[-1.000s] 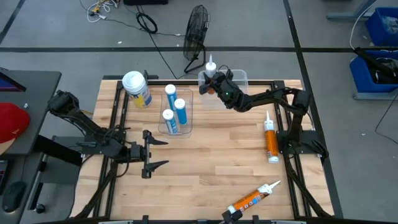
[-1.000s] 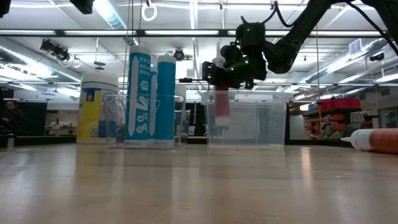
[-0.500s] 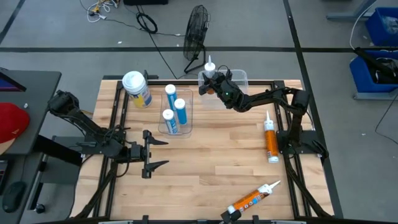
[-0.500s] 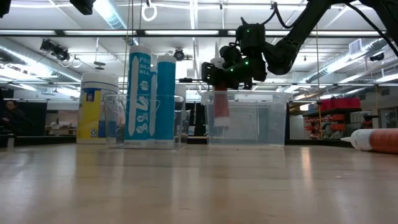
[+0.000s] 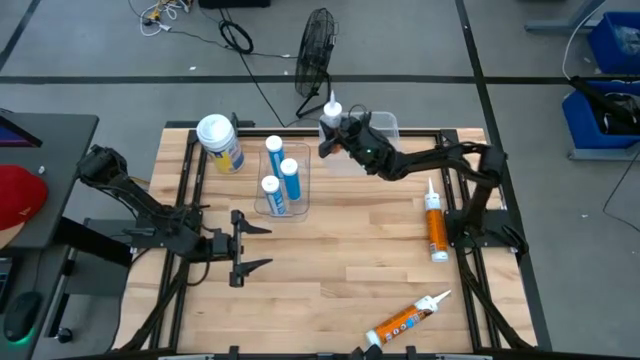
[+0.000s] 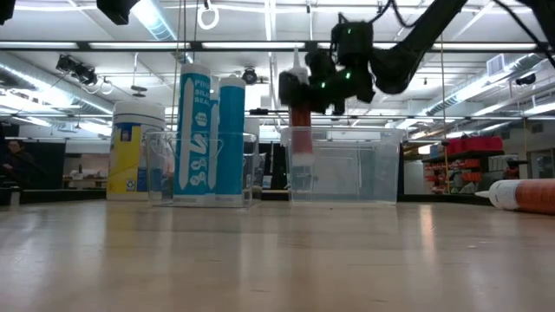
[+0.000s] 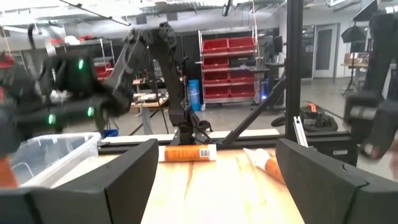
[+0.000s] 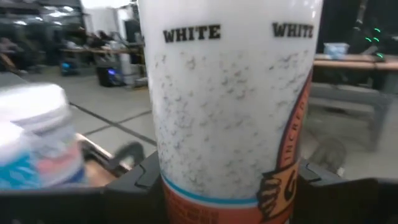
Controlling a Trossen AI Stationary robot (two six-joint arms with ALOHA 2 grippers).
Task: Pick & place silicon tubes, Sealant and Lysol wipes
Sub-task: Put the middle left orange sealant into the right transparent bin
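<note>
workshop/lab | red bin racks [image 7: 231, 65] | ceiling strip lights [image 6: 156, 17] | floor fan [image 5: 318, 45]

Right wrist view: white-and-orange sealant cartridge [image 8: 233, 112] fills frame, top and bottom cut off; right gripper fingers mostly hidden behind it. White-lidded canister [image 8: 38, 146] beside it blurred, label unreadable. Low view: right gripper [image 6: 319, 85] motion-blurred, finger grip on cartridge unclear. Left wrist view: right arm [image 7: 68, 93] smeared; orange sealant tube [image 7: 189, 152] label too small to read. High view: orange tube [image 5: 400, 323] near table's front edge, base in view.
</note>
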